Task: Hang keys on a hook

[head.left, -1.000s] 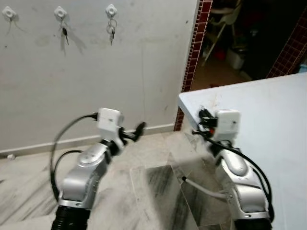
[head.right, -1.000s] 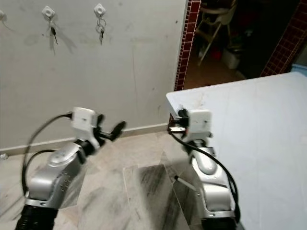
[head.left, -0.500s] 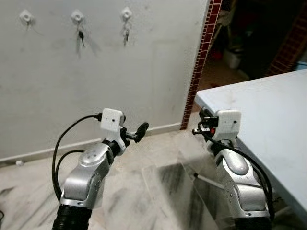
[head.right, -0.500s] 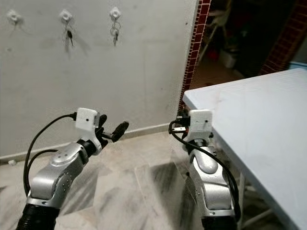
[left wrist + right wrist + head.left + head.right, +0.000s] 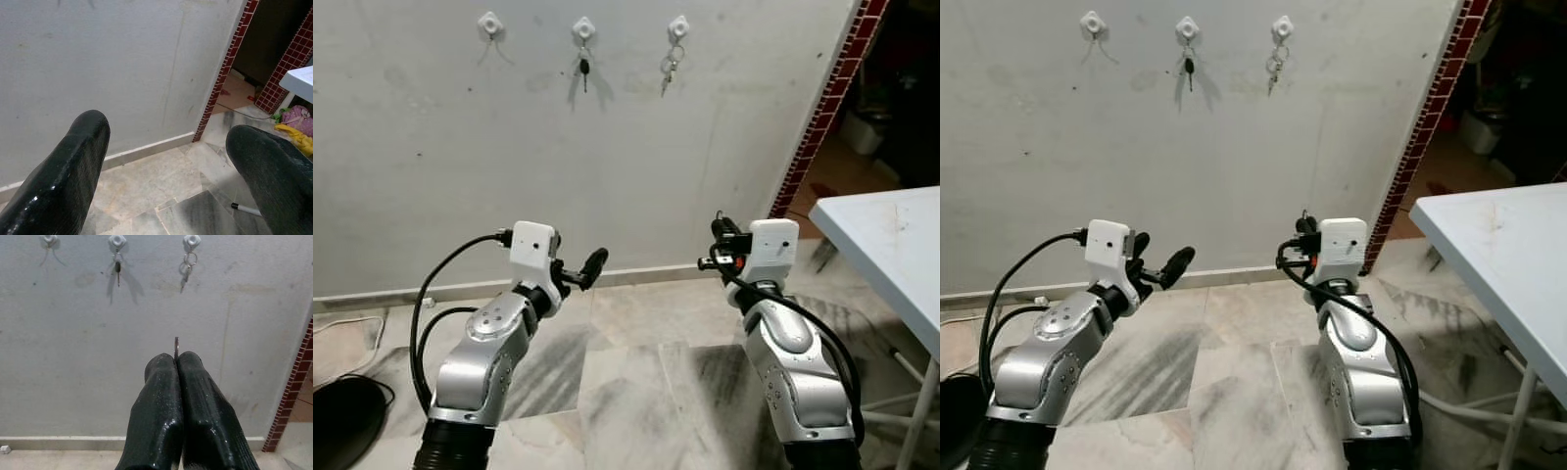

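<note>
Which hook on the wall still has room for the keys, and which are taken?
The leftmost hook is bare, bordered by plain wall on its far side and the black-headed key on the middle hook. The right hook carries a key bunch. The right hand is shut on a thin key; the left hand is open.

- The keys (image 5: 176, 346) pinched in the right gripper (image 5: 176, 363) are almost wholly hidden between its closed fingers; a thin metal sliver pokes out toward 12 o'clock, too small to tell the shape.
- The table (image 5: 886, 240) is cut off by the frame edge at 3 o'clock; one leg shows.
- The small keys on the middle hook (image 5: 583, 27) and the right hook (image 5: 678, 26) are too small to count.
- The left hook (image 5: 490, 23) is bare, with only faint shadows below it.
- A dark round object (image 5: 342, 426) at 8 o'clock is cropped by the edge.
- Both left gripper fingers (image 5: 63, 171) run out of the wrist view.
</note>
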Robot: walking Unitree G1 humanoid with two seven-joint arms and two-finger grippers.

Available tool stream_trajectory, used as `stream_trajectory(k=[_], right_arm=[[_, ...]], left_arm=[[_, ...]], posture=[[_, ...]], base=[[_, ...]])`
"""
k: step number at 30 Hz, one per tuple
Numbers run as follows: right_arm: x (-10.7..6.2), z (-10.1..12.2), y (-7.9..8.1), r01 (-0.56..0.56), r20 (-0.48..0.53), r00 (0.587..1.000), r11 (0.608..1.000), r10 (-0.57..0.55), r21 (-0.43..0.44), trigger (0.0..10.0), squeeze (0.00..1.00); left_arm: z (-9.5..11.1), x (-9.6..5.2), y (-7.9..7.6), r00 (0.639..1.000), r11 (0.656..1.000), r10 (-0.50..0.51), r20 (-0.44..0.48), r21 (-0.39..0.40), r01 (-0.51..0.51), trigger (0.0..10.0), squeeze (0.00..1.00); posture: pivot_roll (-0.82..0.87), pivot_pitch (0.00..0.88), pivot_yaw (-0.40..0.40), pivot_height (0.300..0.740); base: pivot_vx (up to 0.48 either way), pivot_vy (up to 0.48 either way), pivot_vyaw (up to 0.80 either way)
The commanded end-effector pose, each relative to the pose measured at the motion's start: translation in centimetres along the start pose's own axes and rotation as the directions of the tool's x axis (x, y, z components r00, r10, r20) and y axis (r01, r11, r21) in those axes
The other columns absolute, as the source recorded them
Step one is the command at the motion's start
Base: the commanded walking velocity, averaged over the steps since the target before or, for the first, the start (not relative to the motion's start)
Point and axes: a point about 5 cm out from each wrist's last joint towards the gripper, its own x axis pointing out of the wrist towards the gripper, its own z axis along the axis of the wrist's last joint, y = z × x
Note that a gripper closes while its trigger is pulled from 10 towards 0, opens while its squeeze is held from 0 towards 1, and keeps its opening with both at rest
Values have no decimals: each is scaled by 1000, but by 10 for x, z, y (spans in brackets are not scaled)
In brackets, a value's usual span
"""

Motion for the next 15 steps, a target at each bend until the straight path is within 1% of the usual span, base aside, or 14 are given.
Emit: stream_trajectory(k=[1,3,5,15], right_arm=[[1,2,-4,15,3,1000,1000,-15,-9,10000,0],[1,2,-3,13,2,1000,1000,-13,-10,10000,0],[1,1,-2,9,2,1000,1000,-9,-10,10000,0],[2,2,-2,0,1,1000,1000,0,-14,10000,0]], left_arm=[[5,3,-4,1000,1000,-27,12,5,27,10000,0],[5,3,-4,999,1000,-29,14,4,29,10000,0],[5,2,-3,999,1000,-28,16,3,28,10000,0],[3,1,-3,1000,1000,-24,15,-5,24,10000,0]], posture=[[140,0,-26,740],[143,0,-27,740],[143,0,-27,740],[144,0,-34,740]], base=[[0,0,0],[0,0,0],[244,0,0],[320,0,0]])
